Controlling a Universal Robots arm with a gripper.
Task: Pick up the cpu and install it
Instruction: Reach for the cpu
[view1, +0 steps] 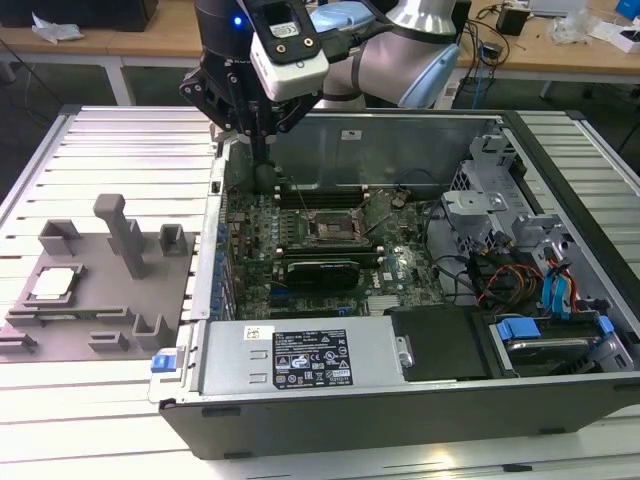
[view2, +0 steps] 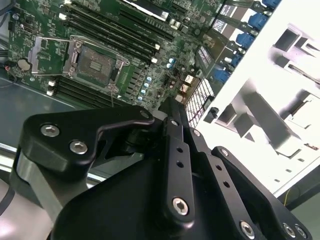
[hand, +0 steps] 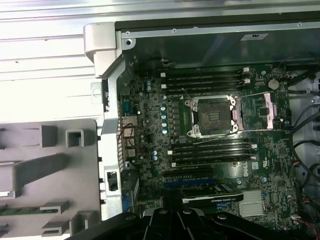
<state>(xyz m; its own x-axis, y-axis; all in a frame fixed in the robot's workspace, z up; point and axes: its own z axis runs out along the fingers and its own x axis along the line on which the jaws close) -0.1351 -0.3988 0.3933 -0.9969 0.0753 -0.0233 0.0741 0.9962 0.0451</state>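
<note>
The pick-up step is in hand and not yet done. The cpu (view1: 52, 284) lies flat in its recess in the grey tray (view1: 100, 318), which rests on the counter (view1: 120, 140) at the exterior view's left, beside the open computer case (view1: 400, 400). Nothing touches the chip. The end effector (view1: 262, 150) hangs above the case wall on the tray's side, over the edge of the motherboard (view1: 300, 215), clear of the board and well apart from the chip. In the second wrist view its fingers (view2: 170, 117) look drawn together into one narrow tip with nothing between them, so I judge it closed and empty. The socket (hand: 212, 116) sits mid-board between rows of memory slots. In the first wrist view its metal frame looks swung aside and its dark centre bare, so nothing is installed and it seems ready to take the chip. A long black card (view1: 318, 270) lies just beside it. As I judge it, the pick calls for the end effector to be over the tray, spread wider than the chip, and lowered square so the fingers meet two opposite edges. The part is thin and sits low, so there is little edge to grip, and a tilted hold would make seating it harder.
</note>
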